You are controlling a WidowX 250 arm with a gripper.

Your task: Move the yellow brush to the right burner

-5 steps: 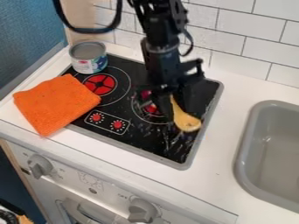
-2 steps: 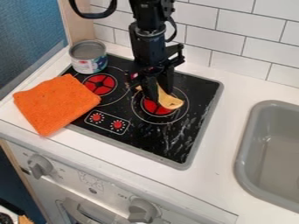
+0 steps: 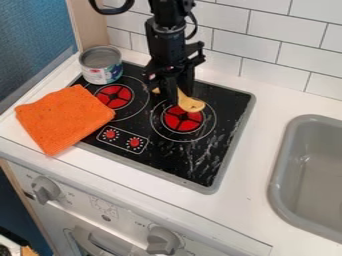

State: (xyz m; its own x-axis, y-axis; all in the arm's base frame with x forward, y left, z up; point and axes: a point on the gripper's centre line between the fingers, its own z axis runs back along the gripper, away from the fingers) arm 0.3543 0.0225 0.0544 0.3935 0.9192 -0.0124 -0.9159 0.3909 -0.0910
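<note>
The black gripper (image 3: pixel 178 96) hangs over the back part of the stove top, just behind the right burner (image 3: pixel 182 120). It is shut on a yellow wooden piece (image 3: pixel 190 103) shaped like a spoon or brush, held by its handle. The broad end sticks out toward the front right, over the burner's back edge, and a bit of the handle shows left of the fingers. Whether the piece touches the stove cannot be told. The burner is red with a black cross and a thin white ring around it.
An orange cloth (image 3: pixel 65 118) lies over the stove's left edge. An open can (image 3: pixel 101 65) stands at the back left corner, near the left burner (image 3: pixel 113 96). A grey sink (image 3: pixel 282 170) is on the right, and a tiled wall (image 3: pixel 280 30) rises behind.
The gripper has moved left and back, carrying the yellow piece from the stove's right side across the right burner to its back edge. More of the burner now shows.
</note>
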